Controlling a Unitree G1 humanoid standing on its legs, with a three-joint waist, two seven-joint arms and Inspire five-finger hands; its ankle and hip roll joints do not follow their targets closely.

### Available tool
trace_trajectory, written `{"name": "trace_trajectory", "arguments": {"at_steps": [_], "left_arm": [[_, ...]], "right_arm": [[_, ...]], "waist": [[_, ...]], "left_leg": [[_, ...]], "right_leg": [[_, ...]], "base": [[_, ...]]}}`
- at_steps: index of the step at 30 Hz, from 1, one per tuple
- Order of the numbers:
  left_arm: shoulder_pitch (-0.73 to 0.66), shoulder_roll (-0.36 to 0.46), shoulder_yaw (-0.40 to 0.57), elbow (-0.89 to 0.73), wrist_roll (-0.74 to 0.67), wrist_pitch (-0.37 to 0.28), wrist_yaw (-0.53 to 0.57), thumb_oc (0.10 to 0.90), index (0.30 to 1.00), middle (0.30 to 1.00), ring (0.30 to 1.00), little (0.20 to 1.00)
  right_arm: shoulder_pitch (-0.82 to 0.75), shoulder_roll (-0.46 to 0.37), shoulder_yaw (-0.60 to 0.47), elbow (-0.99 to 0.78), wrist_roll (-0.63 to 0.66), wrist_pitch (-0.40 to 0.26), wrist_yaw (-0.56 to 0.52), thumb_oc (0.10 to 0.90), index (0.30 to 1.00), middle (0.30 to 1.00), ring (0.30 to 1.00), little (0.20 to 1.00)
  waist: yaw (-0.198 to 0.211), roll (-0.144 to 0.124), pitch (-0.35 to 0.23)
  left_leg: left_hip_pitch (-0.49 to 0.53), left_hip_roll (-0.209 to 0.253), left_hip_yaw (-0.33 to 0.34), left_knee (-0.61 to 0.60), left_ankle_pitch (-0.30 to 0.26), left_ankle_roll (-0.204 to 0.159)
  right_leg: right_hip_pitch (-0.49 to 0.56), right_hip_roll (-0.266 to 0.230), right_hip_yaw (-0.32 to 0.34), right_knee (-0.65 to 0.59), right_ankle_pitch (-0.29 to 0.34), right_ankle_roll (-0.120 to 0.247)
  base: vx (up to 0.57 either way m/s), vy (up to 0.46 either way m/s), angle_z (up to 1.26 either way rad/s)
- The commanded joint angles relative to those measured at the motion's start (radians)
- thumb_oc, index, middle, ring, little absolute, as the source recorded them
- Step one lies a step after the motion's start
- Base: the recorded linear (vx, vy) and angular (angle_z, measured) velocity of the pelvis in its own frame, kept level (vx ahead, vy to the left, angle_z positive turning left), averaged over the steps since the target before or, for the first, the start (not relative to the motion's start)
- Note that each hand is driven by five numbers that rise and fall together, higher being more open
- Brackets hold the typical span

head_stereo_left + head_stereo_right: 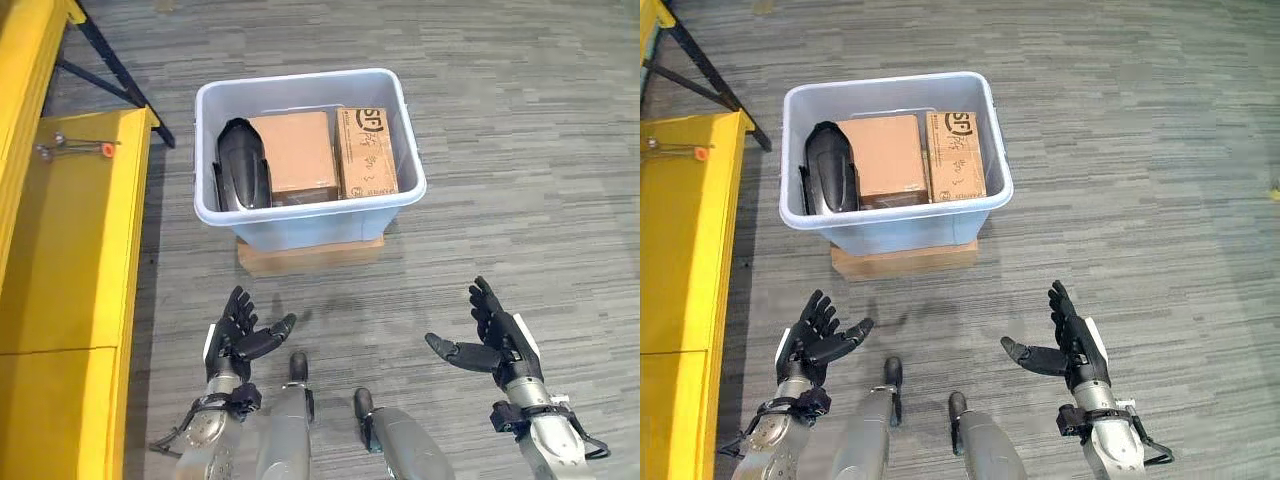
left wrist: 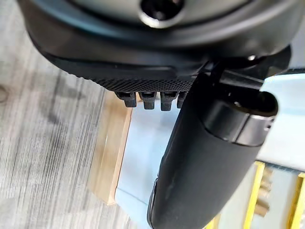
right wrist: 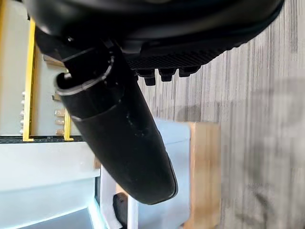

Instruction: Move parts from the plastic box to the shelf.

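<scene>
Short of the plastic box [image 1: 310, 215], my left hand [image 1: 238, 335] and right hand [image 1: 498, 340] hang over bare floor, fingers straight and spread, thumbs out, holding nothing. Box sits on one wooden board [image 1: 310, 257]. Inside it: one black curved part [image 1: 243, 165], two cardboard cartons [image 1: 293, 155] side by side. Head views show the yellow shelf [image 1: 70, 250] left of the box. Wrist views catch the box wall and board edge past my fingers [image 2: 143, 98].

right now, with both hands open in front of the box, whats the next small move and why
Probably reach both hands forward to the plastic box. The left hand and right hand are open, empty and short of it, while the black part and two cardboard boxes lie inside.
</scene>
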Motion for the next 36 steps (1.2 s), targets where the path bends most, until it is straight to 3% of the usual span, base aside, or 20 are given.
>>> {"name": "trace_trajectory", "arguments": {"at_steps": [1,7,13,14,16,17,18,19,23,24,26,28,29,33,36], "left_arm": [[0.083,0.103,0.028,-0.15,-0.01,-0.095,-0.004,0.9,1.0,1.0,1.0,1.0],[0.089,0.116,0.026,-0.153,-0.014,-0.086,-0.006,0.9,1.0,1.0,1.0,1.0],[0.077,0.128,0.028,-0.155,-0.007,-0.085,-0.001,0.9,1.0,1.0,1.0,1.0],[0.068,0.132,0.026,-0.151,-0.003,-0.083,-0.001,0.9,1.0,1.0,1.0,1.0],[0.057,0.138,0.019,-0.144,0.003,-0.078,-0.001,0.9,1.0,1.0,1.0,1.0],[0.056,0.138,0.019,-0.144,0.003,-0.078,-0.001,0.9,1.0,1.0,1.0,1.0],[0.031,0.156,0.009,-0.135,0.005,-0.077,0.002,0.9,1.0,1.0,1.0,1.0],[0.025,0.163,0.011,-0.138,0.009,-0.08,0.006,0.9,1.0,1.0,1.0,1.0],[0.027,0.161,0.014,-0.137,0.025,-0.078,0.005,0.9,1.0,1.0,1.0,1.0],[0.017,0.155,0.01,-0.13,0.018,-0.082,0.009,0.9,1.0,1.0,1.0,1.0],[0.011,0.152,0.008,-0.124,0.018,-0.084,0.012,0.9,1.0,1.0,1.0,1.0],[0.007,0.14,0.011,-0.107,0.014,-0.093,0.015,0.9,1.0,1.0,1.0,1.0],[0.011,0.135,0.012,-0.107,0.012,-0.095,0.016,0.9,1.0,1.0,1.0,1.0],[0.035,0.122,0.014,-0.106,0.012,-0.093,0.006,0.9,1.0,1.0,1.0,1.0],[0.047,0.112,0.009,-0.109,0.008,-0.088,-0.005,0.9,1.0,1.0,1.0,1.0]], "right_arm": [[-0.007,-0.026,-0.013,-0.083,0.04,-0.085,0.009,0.9,1.0,1.0,1.0,1.0],[-0.017,-0.026,-0.015,-0.077,0.031,-0.082,0.002,0.9,1.0,1.0,1.0,1.0],[-0.04,-0.017,-0.009,-0.075,0.019,-0.081,-0.008,0.9,1.0,1.0,1.0,1.0],[-0.045,-0.009,-0.008,-0.077,0.017,-0.082,-0.008,0.9,1.0,1.0,1.0,1.0],[-0.048,-0.001,-0.001,-0.08,0.011,-0.084,-0.009,0.9,1.0,1.0,1.0,1.0],[-0.049,-0.001,-0.002,-0.08,0.011,-0.084,-0.009,0.9,1.0,1.0,1.0,1.0],[-0.068,0.005,0.023,-0.081,0.01,-0.088,-0.01,0.9,1.0,1.0,1.0,1.0],[-0.076,0.006,0.034,-0.082,0.004,-0.089,-0.013,0.9,1.0,1.0,1.0,1.0],[-0.07,0.012,0.043,-0.081,0.008,-0.093,-0.01,0.9,1.0,1.0,1.0,1.0],[-0.072,0.01,0.046,-0.074,0.015,-0.093,-0.012,0.9,1.0,1.0,1.0,1.0],[-0.077,0.006,0.049,-0.069,0.019,-0.091,-0.016,0.9,1.0,1.0,1.0,1.0],[-0.089,-0.005,0.056,-0.066,0.028,-0.091,-0.016,0.9,1.0,1.0,1.0,1.0],[-0.089,-0.012,0.06,-0.067,0.027,-0.089,-0.014,0.9,1.0,1.0,1.0,1.0],[-0.078,-0.029,0.064,-0.071,0.018,-0.083,0.001,0.9,1.0,1.0,1.0,1.0],[-0.069,-0.045,0.056,-0.074,0.021,-0.082,0.008,0.9,1.0,1.0,1.0,1.0]], "waist": [[0.002,-0.029,-0.125],[0.003,-0.05,-0.152],[0.012,-0.069,-0.173],[0.016,-0.073,-0.178],[0.015,-0.072,-0.18],[0.015,-0.072,-0.182],[-0.003,-0.058,-0.15],[-0.012,-0.048,-0.129],[-0.035,-0.029,-0.096],[-0.049,-0.041,-0.082],[-0.054,-0.044,-0.064],[-0.057,-0.064,-0.048],[-0.056,-0.065,-0.042],[-0.041,-0.067,-0.044],[-0.043,-0.067,-0.062]], "left_leg": [[-0.04,0.014,0.021,0.106,-0.086,0.001],[-0.066,-0.001,0.032,0.134,-0.125,0.009],[-0.095,-0.021,0.041,0.186,-0.181,0.038],[-0.088,-0.035,0.045,0.204,-0.214,0.055],[-0.061,-0.049,0.045,0.191,-0.23,0.079],[-0.063,-0.049,0.046,0.185,-0.223,0.079],[0.009,-0.056,0.037,0.14,-0.227,0.103],[0.043,-0.054,0.038,0.117,-0.223,0.109],[0.126,-0.069,0.046,0.082,-0.238,0.12],[0.14,-0.093,0.045,0.09,-0.25,0.117],[0.145,-0.1,0.047,0.114,-0.27,0.116],[0.165,-0.117,0.057,0.131,-0.297,0.1],[0.172,-0.118,0.058,0.138,-0.307,0.095],[0.185,-0.112,0.061,0.166,-0.328,0.082],[0.174,-0.1,0.053,0.172,-0.326,0.075]], "right_leg": [[0.083,-0.123,-0.001,-0.081,-0.059,0.058],[0.119,-0.156,-0.02,-0.161,-0.036,0.085],[0.133,-0.195,-0.02,-0.187,0.004,0.119],[0.136,-0.215,-0.023,-0.173,0.039,0.138],[0.087,-0.224,-0.015,-0.071,0.146,0.136],[0.082,-0.224,-0.014,-0.072,0.15,0.136],[-0.047,-0.185,0.017,0.142,0.277,0.117],[-0.106,-0.163,0.018,0.217,0.295,0.116],[-0.221,-0.136,-0.03,0.28,0.221,0.1],[-0.262,-0.117,-0.035,0.193,0.196,0.097],[-0.268,-0.116,-0.045,0.16,0.183,0.098],[-0.275,-0.155,-0.07,-0.056,0.213,0.116],[-0.288,-0.162,-0.068,-0.091,0.233,0.126],[-0.253,-0.175,-0.089,-0.098,0.241,0.12],[-0.24,-0.154,-0.095,-0.098,0.242,0.107]], "base": [[0.14,0.12,-0.16],[0.1,0.064,0.08],[0.11,0.102,0.01],[0.11,0.139,0.03],[0.09,0.153,0.04],[0.04,0.219,0.07],[0.04,0.249,0.0],[0.04,0.249,-0.07],[0.16,0.178,0.22],[0.11,0.027,0.03],[0.11,0.004,0.22],[0.15,-0.088,0.22],[0.12,-0.08,0.02],[0.1,-0.107,0.13],[0.06,-0.183,0.19]]}}
